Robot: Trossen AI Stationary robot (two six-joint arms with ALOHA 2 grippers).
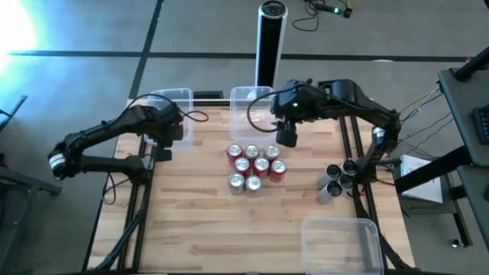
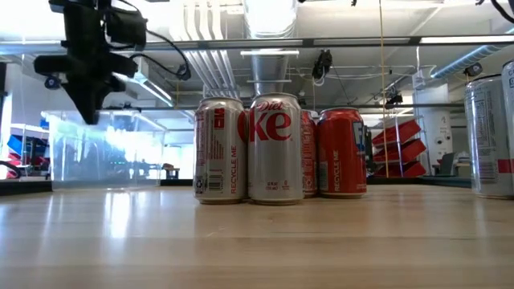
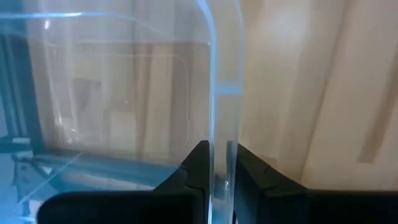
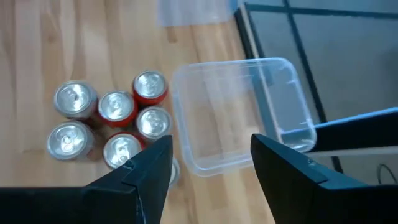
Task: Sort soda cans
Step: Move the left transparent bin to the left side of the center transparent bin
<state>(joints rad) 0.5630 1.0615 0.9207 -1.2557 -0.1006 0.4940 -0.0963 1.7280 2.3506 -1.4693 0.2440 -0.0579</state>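
Several red and silver soda cans (image 1: 254,166) stand upright in a cluster mid-table, also seen in the low view (image 2: 277,148) and the right wrist view (image 4: 118,121). A few dark cans (image 1: 340,177) stand at the right edge. My left gripper (image 1: 163,145) (image 3: 219,171) is shut on the wall of a clear tub (image 1: 173,107) at the far left corner. My right gripper (image 1: 286,137) (image 4: 211,171) hangs open above the table, just beyond the cluster, beside a second clear tub (image 1: 252,107) (image 4: 242,112). Nothing is between its fingers. My left gripper pinches the clear tub's near wall at its rim (image 3: 217,134), one finger inside the tub and one outside. The fingers (image 3: 196,171) come from above, pointing down. The tub stands with its bottom on the table (image 2: 104,156).
A tall black cylinder (image 1: 270,42) stands beyond the far edge. A third clear tub (image 1: 340,241) sits at the near right corner. Bare wood (image 1: 191,229) lies between the cluster and the near edge.
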